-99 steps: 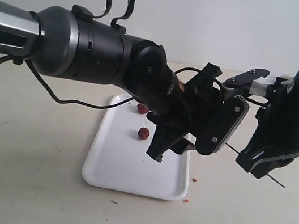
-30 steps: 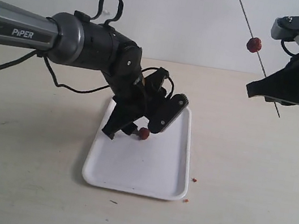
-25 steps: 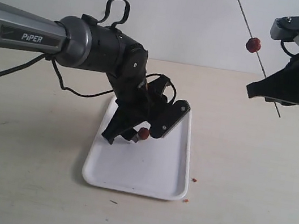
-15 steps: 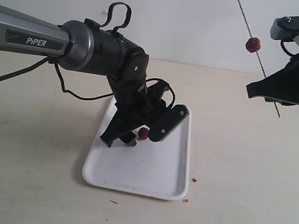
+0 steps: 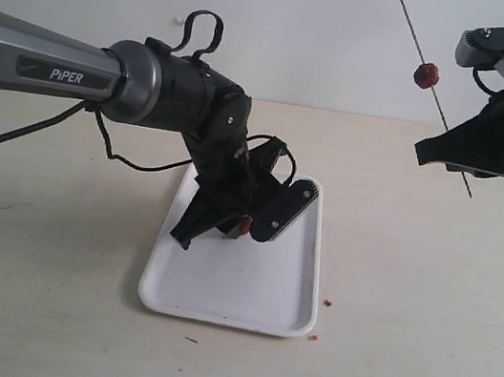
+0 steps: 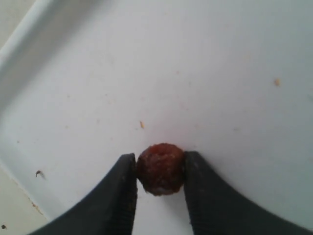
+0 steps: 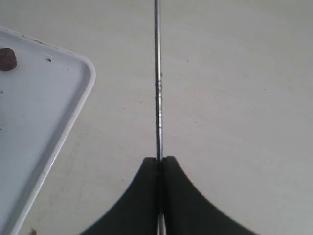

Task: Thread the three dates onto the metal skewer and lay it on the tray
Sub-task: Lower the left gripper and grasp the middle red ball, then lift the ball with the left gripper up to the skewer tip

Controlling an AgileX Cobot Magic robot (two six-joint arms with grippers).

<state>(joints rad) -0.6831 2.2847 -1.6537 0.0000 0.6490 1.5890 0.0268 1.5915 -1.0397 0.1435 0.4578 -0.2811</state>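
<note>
On skewer (image 5: 410, 23): 1st date (image 5: 427, 76) threaded; right gripper (image 7: 160, 160) clamped on it, held aloft.
On tray (image 5: 244, 294): 2nd date (image 6: 160, 169) pinched by left gripper (image 6: 160, 157); 3rd date (image 7: 7, 58) loose.
To do: thread 2 more, lay down.

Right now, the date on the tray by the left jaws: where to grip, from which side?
Probably across its middle, coming down from above. The date is small and roundish and rests on the flat tray, so only its sides can be pinched. The jaws of the left gripper flank it there, touching both sides.
</note>
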